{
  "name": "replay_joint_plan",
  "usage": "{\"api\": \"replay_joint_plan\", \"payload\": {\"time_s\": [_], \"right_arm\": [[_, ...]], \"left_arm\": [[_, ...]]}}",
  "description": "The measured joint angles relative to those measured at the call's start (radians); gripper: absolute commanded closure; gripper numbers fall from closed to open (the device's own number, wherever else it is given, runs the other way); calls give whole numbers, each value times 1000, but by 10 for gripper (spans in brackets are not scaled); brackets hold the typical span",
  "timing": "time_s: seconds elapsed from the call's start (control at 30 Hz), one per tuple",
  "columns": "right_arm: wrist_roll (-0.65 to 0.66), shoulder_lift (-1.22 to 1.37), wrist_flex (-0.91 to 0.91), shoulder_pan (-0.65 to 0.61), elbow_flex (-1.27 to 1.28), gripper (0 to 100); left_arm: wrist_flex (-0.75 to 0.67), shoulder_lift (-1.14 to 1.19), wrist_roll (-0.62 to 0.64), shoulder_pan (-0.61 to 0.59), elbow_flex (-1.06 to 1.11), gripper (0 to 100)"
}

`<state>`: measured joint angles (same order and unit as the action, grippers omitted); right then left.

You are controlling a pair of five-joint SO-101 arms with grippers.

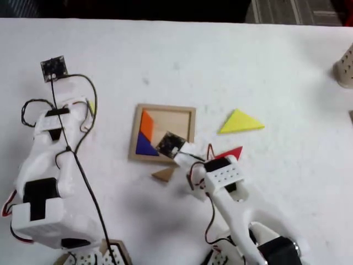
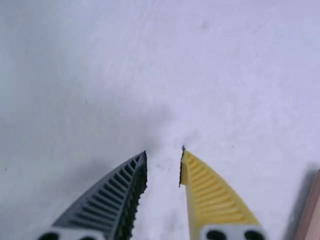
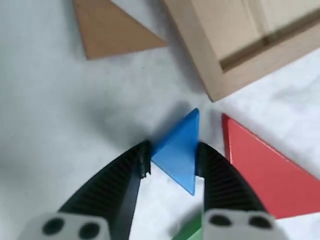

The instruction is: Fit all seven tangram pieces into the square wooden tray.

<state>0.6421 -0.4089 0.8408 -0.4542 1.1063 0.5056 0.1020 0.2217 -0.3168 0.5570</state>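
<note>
The square wooden tray [image 1: 187, 112] lies mid-table with an orange piece [image 1: 146, 123] and a dark blue piece [image 1: 144, 146] inside at its left. My right gripper [image 3: 172, 160] sits just off the tray's near corner [image 3: 235, 75], shut on a small blue triangle [image 3: 179, 147] standing on the table. A red triangle [image 3: 260, 170] lies beside it and a tan triangle [image 3: 107, 30] a bit farther off. On the table right of the tray rests a yellow triangle [image 1: 240, 122]. My left gripper [image 2: 163, 162] is open over bare table, left of the tray.
A pale perforated cylinder [image 1: 345, 69] stands at the right edge. Black cables run along the left arm [image 1: 44, 165]. A green sliver [image 3: 187, 231] shows under the right gripper. A wood-coloured edge [image 2: 309, 212] sits beside the left gripper.
</note>
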Motion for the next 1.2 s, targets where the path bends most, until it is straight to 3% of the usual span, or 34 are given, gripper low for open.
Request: {"api": "replay_joint_plan", "payload": {"time_s": [0.4, 0.6, 0.73, 0.93, 1.2], "right_arm": [[-32, 2, 17, 0, -26, 915], [-2, 3, 201, -3, -210, 915], [146, 3, 302, -31, -328, 914], [511, 6, 318, -112, -407, 916], [865, 101, 106, -138, -420, 947]], "left_arm": [[0, 0, 0, 0, 0, 858], [0, 0, 0, 0, 0, 858], [0, 0, 0, 0, 0, 858], [0, 0, 0, 0, 0, 858], [0, 0, 0, 0, 0, 858]]}}
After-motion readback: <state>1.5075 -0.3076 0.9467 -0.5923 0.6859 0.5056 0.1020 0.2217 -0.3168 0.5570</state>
